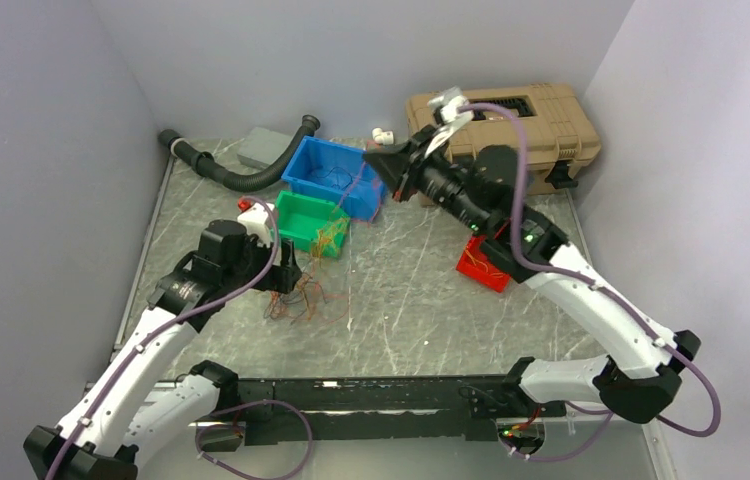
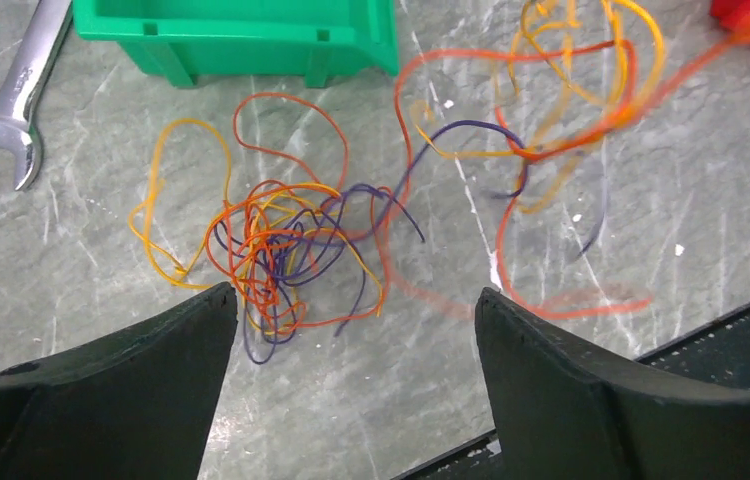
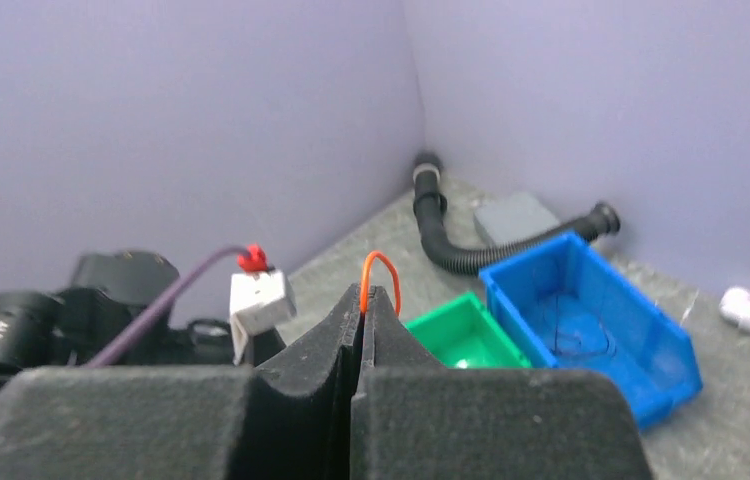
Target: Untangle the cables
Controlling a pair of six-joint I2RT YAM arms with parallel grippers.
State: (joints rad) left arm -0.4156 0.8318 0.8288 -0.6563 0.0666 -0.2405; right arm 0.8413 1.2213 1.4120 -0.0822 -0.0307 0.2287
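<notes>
A tangle of orange, yellow, red and dark purple cables [image 2: 271, 250] lies on the table just past my left gripper [image 2: 356, 295], which is open and empty above it. A second, looser bunch [image 2: 561, 90] is blurred and stretches up to the right. In the top view the pile [image 1: 296, 300] lies under my left gripper [image 1: 289, 268]. My right gripper [image 3: 363, 295] is shut on one orange cable [image 3: 379, 254], whose loop sticks out past the fingertips. It is raised high over the blue bin [image 1: 336, 175], with my right gripper [image 1: 383, 160] pointing left.
A green bin [image 1: 306, 220] is empty. A red bin [image 1: 481, 265] sits by the right arm. A tan case [image 1: 511, 125], black corrugated hose [image 1: 241, 175], grey block [image 1: 266, 145] and white fitting [image 1: 383, 135] stand at the back. A wrench [image 2: 11, 100] lies beside the green bin [image 2: 241, 30].
</notes>
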